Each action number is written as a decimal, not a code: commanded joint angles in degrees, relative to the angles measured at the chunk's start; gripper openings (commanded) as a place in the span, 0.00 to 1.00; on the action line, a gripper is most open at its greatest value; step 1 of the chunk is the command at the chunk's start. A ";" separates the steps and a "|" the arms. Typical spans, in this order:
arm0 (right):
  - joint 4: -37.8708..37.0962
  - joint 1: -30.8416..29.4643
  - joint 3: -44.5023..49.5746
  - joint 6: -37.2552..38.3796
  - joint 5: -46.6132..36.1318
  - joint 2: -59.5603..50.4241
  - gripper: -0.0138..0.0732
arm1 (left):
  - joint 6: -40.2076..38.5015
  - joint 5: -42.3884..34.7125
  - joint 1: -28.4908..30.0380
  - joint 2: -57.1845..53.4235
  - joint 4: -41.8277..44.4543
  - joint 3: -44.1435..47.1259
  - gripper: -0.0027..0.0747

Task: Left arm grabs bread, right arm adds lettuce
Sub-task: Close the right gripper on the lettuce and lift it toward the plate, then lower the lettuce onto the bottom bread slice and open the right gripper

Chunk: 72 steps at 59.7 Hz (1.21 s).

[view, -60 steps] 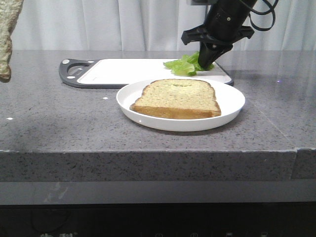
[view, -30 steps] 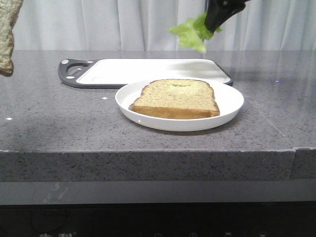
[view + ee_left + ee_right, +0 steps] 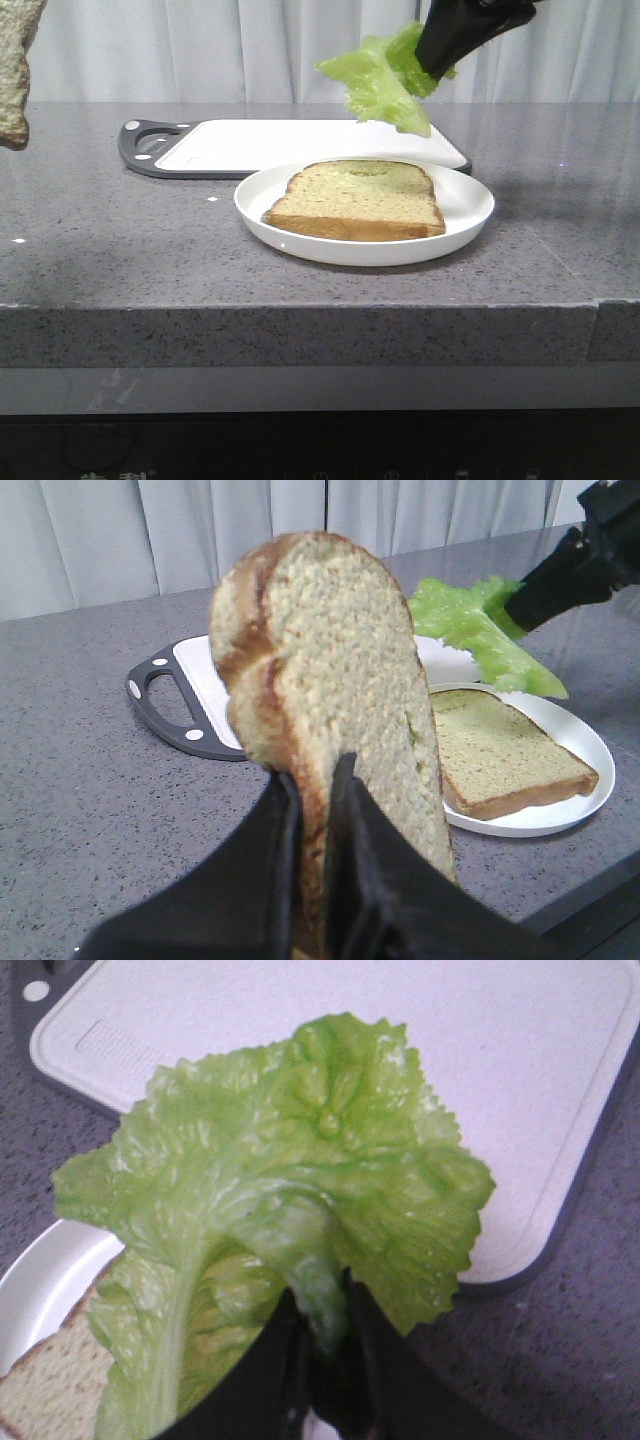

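My left gripper [image 3: 315,780] is shut on the bread [image 3: 330,670], a toast slice held upright in the air; its edge shows at the far left of the front view [image 3: 15,70]. My right gripper [image 3: 322,1305] is shut on the lettuce [image 3: 270,1190], a ruffled green leaf. In the front view the right gripper [image 3: 432,62] holds the lettuce [image 3: 380,85] in the air above the far side of the white plate [image 3: 470,215]. A second bread slice [image 3: 360,198] lies flat on that plate.
A white cutting board with a dark rim and handle [image 3: 250,145] lies behind the plate on the grey stone counter [image 3: 120,250]. The counter's front edge runs across the lower front view. White curtains hang behind.
My right gripper lifted the lettuce off the cutting board, then came forward with it, toward the plate. The left gripper's bread stayed in place.
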 commanded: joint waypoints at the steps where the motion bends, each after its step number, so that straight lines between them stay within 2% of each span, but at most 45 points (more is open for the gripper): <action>1: 3.36 0.24 1.07 -0.46 -4.31 -3.51 0.09 | -0.67 -4.93 0.05 0.20 0.16 -1.71 0.01; 14: 8.59 0.29 3.01 -0.46 -2.35 -1.83 0.09 | -0.67 -4.93 0.05 0.20 0.16 -1.71 0.01; 33: 8.59 0.29 3.01 -0.51 2.15 -0.88 0.11 | -0.67 -4.93 0.05 0.20 0.27 -1.71 0.01; 39: 8.59 0.29 3.01 -0.51 2.30 -0.88 0.18 | -0.67 -4.93 0.05 0.20 0.27 -1.71 0.01; 64: 8.59 0.29 2.91 -0.51 1.88 -0.95 0.64 | -0.67 -4.93 0.05 0.20 0.27 -1.71 0.01; 72: 8.59 0.23 2.83 -0.51 1.53 -1.65 0.67 | -0.67 -4.93 0.05 0.20 0.27 -1.71 0.01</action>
